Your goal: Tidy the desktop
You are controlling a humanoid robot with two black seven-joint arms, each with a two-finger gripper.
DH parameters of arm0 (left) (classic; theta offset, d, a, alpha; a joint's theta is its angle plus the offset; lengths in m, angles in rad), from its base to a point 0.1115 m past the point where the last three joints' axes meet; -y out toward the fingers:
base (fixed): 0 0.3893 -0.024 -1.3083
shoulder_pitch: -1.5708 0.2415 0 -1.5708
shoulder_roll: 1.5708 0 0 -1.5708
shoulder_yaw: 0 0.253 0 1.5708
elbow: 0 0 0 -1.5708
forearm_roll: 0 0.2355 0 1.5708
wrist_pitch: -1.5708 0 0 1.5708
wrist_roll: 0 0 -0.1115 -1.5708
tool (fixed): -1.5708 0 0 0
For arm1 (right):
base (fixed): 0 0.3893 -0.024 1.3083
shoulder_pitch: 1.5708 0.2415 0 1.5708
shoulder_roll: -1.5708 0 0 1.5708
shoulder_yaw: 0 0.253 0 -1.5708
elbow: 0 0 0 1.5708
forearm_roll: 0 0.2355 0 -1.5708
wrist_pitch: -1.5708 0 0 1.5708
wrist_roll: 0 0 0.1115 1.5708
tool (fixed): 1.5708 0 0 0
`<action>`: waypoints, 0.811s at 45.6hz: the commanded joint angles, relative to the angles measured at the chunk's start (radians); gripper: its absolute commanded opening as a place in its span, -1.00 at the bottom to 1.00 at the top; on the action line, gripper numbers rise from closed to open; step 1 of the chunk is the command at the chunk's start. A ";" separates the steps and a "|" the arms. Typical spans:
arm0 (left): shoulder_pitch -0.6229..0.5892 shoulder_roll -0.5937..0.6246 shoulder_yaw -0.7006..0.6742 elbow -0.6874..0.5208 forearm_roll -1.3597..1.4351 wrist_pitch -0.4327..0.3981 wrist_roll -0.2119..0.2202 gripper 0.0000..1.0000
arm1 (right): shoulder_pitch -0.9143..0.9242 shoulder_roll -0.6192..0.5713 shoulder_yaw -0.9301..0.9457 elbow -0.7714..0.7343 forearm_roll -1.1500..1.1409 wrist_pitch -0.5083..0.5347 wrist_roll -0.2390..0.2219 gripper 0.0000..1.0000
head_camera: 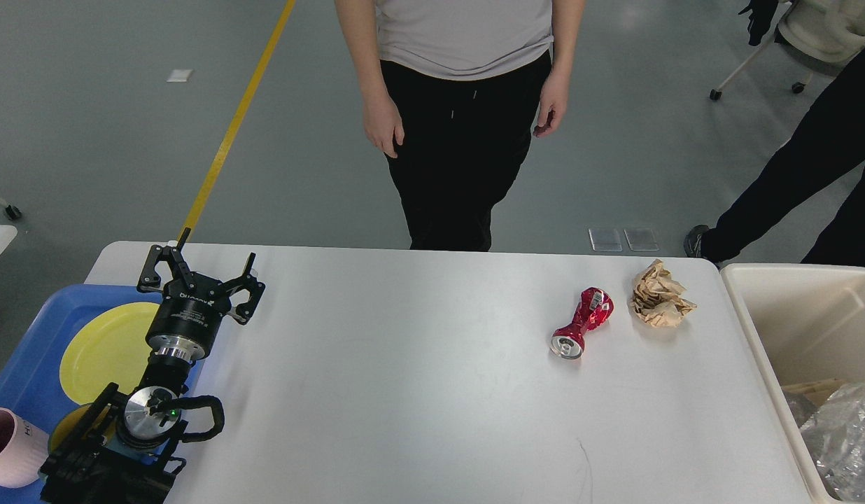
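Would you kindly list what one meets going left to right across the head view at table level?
Blue plastic tray → open left tool → crushed red can → crumpled brown paper → cream plastic bin.

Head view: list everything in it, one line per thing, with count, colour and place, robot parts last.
desktop: one, white, fills the middle.
crushed can: one, red, lying on the desktop right of centre.
crumpled paper: one, brown, just right of the can, near the far edge.
bin: one, cream, off the right end, holding clear plastic wrap.
tray: one, blue, off the left end.
plate: one, yellow, on the tray.
cup: one, pink, at the tray's near left corner.
people: two, standing beyond the table, one centre, one far right.
left gripper: one, black, jaws spread, empty, above the desktop's left edge.
right gripper: not in view.
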 commanded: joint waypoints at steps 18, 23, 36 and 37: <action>0.000 0.000 0.000 0.000 0.000 0.001 0.000 0.94 | -0.682 0.344 0.294 -0.777 0.009 -0.018 0.003 -1.00; 0.000 0.000 0.000 0.000 0.000 0.001 0.000 0.94 | -0.684 0.346 0.294 -0.777 0.009 -0.018 0.003 -1.00; 0.000 0.000 0.000 0.000 0.000 0.001 0.000 0.94 | -0.684 0.361 0.296 -0.777 0.009 -0.094 0.003 1.00; 0.000 0.000 0.000 -0.001 0.000 0.001 0.000 0.94 | -0.684 0.361 0.296 -0.778 0.009 -0.096 0.003 1.00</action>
